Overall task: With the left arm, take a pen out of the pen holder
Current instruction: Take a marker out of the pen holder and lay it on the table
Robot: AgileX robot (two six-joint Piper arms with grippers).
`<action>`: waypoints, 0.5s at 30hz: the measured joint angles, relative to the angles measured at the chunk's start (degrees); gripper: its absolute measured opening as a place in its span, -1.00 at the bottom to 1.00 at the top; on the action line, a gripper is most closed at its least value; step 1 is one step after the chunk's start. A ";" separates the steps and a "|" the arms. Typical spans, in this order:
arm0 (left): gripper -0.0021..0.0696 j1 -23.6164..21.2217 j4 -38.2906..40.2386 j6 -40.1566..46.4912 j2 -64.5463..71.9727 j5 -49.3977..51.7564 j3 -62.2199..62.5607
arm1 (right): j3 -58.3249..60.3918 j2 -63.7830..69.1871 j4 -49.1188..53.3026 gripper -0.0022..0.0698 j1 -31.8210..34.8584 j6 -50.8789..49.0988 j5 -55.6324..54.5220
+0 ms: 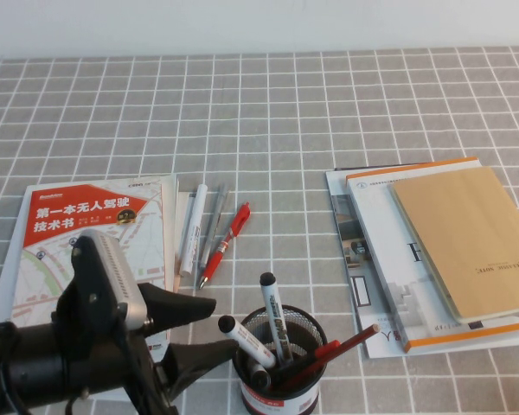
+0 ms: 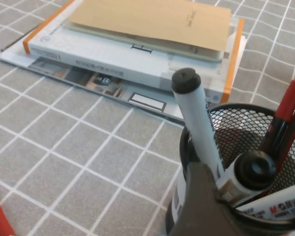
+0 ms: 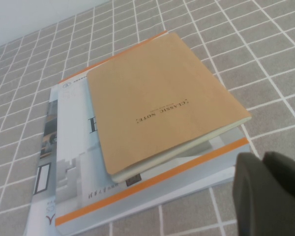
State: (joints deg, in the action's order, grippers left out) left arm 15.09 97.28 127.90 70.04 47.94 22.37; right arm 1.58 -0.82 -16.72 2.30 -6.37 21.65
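Left gripper point(image 1: 222, 326) sits low beside the holder point(image 1: 304, 327), jaws wide open, nothing held, and the leaning marker point(image 1: 246, 340) pokes its cap between them. Best play, I'd say: centre on that cap, close gently, then lift along the marker's tilt so the mesh rim and neighbours don't drag.

Right gripper point(image 3: 268, 194) hovers in front of the notebook point(image 3: 157, 98); open or closed, I cannot tell.

Count: three markers in the holder including that one, seemingly two red pens point(image 1: 342, 347), three loose pens point(image 1: 212, 229) on the table point(image 1: 329, 112), one red book point(image 1: 86, 225).
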 joint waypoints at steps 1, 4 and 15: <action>0.08 0.00 0.00 0.00 0.24 0.00 0.10 | 0.00 0.00 0.00 -0.97 0.00 0.00 0.00; 0.08 0.00 0.00 0.00 1.92 0.47 0.08 | 0.00 0.00 0.00 -0.97 0.00 0.00 0.00; -0.04 0.00 0.00 0.00 8.44 5.20 3.71 | 0.00 0.00 0.00 -0.97 0.00 0.00 0.00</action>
State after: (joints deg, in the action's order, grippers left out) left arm 15.09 97.28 127.90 78.48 53.14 26.08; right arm 1.58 -0.82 -16.72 2.30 -6.37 21.65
